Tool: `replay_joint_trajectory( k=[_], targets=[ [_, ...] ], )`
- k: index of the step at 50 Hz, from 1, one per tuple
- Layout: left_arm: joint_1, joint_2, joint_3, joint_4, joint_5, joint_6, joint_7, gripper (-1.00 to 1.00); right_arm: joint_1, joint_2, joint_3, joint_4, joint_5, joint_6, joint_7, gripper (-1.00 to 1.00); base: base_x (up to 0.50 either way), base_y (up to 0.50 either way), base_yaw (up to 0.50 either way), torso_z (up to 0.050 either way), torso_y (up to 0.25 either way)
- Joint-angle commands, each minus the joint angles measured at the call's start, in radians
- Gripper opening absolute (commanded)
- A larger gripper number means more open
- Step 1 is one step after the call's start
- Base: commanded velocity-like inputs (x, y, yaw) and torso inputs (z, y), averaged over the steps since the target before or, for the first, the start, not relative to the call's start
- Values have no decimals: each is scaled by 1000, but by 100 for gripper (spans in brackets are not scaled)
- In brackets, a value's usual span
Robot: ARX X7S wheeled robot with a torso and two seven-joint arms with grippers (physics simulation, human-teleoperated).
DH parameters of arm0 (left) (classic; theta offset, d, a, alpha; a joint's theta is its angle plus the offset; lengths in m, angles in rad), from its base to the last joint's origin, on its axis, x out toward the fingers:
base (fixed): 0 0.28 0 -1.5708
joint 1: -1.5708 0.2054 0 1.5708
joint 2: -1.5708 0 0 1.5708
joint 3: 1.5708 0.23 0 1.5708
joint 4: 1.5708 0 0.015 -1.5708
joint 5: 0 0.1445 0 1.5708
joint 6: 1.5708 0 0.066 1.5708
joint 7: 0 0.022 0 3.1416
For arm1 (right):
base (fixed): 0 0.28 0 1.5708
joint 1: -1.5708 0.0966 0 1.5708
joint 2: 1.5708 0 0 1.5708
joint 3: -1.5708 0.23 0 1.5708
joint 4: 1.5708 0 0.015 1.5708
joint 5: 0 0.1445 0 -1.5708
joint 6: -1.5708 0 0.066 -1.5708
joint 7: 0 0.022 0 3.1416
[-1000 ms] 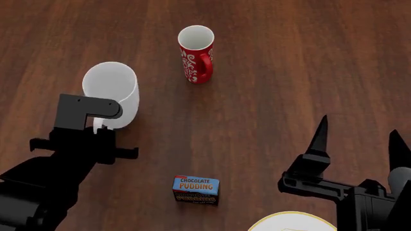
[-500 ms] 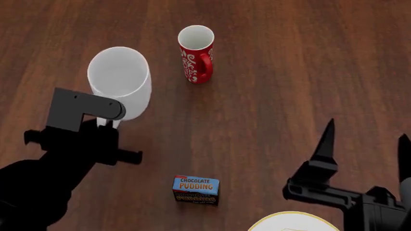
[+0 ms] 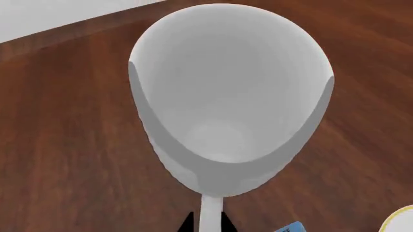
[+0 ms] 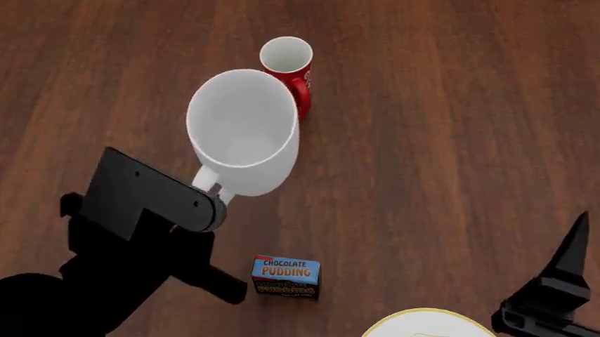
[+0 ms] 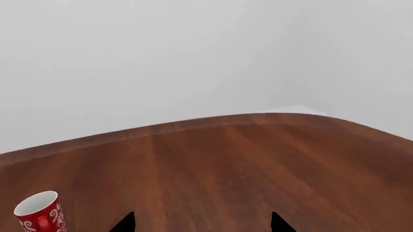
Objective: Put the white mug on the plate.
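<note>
L fingers (image 3: pixel 223 221) pinch white mug (image 4: pixel 244 130) handle; R fingers (image 5: pixel 276 223) spread, empty.

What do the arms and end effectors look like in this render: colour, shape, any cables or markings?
Both are matte black. The left end effector sits on a blocky, angular housing with a grey rounded-corner plate and side tabs. The right end effector has long tapered fingers ending in sharp points; only their tips show in its wrist view. No cables, logos or markings are visible.

White mug (image 4: pixel 246 133), red swirl-patterned mug (image 4: pixel 292 70), brown table (image 4: pixel 450 140).
</note>
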Motion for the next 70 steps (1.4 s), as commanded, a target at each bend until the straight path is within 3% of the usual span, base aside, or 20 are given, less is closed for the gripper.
replay_joint_trajectory(
  k=[1,5,12,23,50,70],
  targets=[
    [18,4,23,112,-46,-63,-15,-100,-169,25,244,-138,110,48,79,100,0,0,0,0,0],
    [23,1,38,110,-46,-54,-13,-100,-261,20,386,-194,176,58,121,100,0,0,0,0,0],
    [27,2,51,110,-51,-43,-10,-100,-412,-66,553,-139,157,-56,31,100,0,0,0,0,0],
    [32,4,80,120,-60,-41,-13,-100,-531,-163,713,-70,167,-157,-55,100,0,0,0,0,0],
    [59,44,227,134,-81,-19,-5,-100,-587,-266,760,19,162,-258,-157,100,0,0,0,0,1],
    [26,65,359,-40,-18,157,96,-100,-581,-293,718,63,119,-286,-189,100,0,0,0,0,0]
  ],
)
